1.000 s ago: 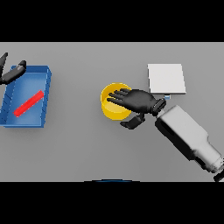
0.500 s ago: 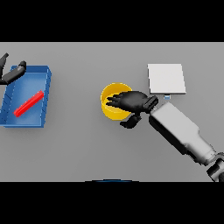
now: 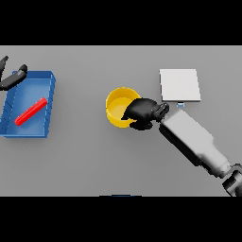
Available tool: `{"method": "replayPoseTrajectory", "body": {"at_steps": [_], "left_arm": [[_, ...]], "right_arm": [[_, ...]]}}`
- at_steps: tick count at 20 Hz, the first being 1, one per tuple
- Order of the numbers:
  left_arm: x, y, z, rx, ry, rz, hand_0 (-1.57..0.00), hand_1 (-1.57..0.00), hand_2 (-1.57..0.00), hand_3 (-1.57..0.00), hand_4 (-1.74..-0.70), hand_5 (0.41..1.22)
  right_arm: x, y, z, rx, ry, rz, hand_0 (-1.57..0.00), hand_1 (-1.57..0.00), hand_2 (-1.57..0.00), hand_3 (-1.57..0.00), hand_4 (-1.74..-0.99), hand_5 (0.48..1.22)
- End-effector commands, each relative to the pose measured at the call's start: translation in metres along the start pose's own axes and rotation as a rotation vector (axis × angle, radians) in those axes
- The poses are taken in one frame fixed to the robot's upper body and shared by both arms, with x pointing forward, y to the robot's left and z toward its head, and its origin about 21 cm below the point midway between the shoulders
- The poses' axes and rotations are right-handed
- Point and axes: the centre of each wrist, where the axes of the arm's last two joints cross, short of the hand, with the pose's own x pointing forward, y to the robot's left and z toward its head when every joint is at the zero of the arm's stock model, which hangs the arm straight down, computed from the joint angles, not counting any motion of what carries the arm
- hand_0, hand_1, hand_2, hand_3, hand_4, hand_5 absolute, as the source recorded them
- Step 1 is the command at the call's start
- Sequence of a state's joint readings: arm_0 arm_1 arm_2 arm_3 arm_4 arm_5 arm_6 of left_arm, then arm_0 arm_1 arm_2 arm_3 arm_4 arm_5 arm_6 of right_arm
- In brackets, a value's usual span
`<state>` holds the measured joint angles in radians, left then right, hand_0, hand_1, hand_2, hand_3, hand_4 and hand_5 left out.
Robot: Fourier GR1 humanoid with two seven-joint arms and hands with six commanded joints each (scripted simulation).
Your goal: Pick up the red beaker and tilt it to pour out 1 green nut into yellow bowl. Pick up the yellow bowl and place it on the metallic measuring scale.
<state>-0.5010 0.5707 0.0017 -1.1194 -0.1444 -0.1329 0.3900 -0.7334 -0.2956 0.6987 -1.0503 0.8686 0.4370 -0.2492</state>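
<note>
The yellow bowl (image 3: 117, 106) stands at the table's middle; I see no nut inside it. My right hand (image 3: 143, 112) sits on the bowl's right rim, its fingers curled over the edge and its thumb below, shut on the bowl. The metallic scale (image 3: 179, 85), a flat grey square, lies just beyond and to the right of that hand. A long red object, the red beaker (image 3: 30, 111), lies tilted inside the blue tray (image 3: 46, 81) at the left. My left hand (image 3: 12, 78) hovers open at the tray's far left corner.
The right forearm (image 3: 191, 142) slants from the lower right up to the bowl, passing close to the scale's near edge. The blue tray's walls hem in the beaker.
The right hand's fingers, spread over the bowl before, have curled onto its right rim. The forearm has shifted a little left, toward the bowl. The left hand and the tray are unchanged.
</note>
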Motion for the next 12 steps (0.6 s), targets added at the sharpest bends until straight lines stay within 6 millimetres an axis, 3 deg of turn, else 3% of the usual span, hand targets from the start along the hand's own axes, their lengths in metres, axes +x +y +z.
{"method": "replayPoseTrajectory", "body": {"at_steps": [1,4,7,12], "left_arm": [[-0.002,0.001,0.001,0.001,0.003,-0.005,0.0,0.0,0.0,0.0,-0.78,0.712],[0.002,0.002,0.003,0.002,0.0,-0.008,0.0,0.0,0.0,0.0,-0.78,0.71],[0.002,-0.004,0.0,-0.004,0.007,0.004,0.0,0.0,0.0,0.0,-0.79,0.704],[0.001,-0.003,0.002,0.007,-0.002,-0.017,0.0,0.0,0.0,0.0,-0.77,0.707]], "right_arm": [[-0.003,0.0,0.003,0.012,-0.007,-0.006,-1.28,-1.27,-1.19,-1.03,-1.637,1.152],[0.001,-0.004,0.004,0.028,0.016,-0.014,-1.42,-1.41,-1.32,-1.13,-1.688,1.186],[-0.002,-0.011,0.011,0.013,0.015,-0.006,-1.49,-1.49,-1.36,-1.2,-1.714,1.203],[-0.002,-0.036,0.026,-0.004,0.042,-0.006,-1.55,-1.54,-1.46,-1.16,-1.732,1.215]]}}
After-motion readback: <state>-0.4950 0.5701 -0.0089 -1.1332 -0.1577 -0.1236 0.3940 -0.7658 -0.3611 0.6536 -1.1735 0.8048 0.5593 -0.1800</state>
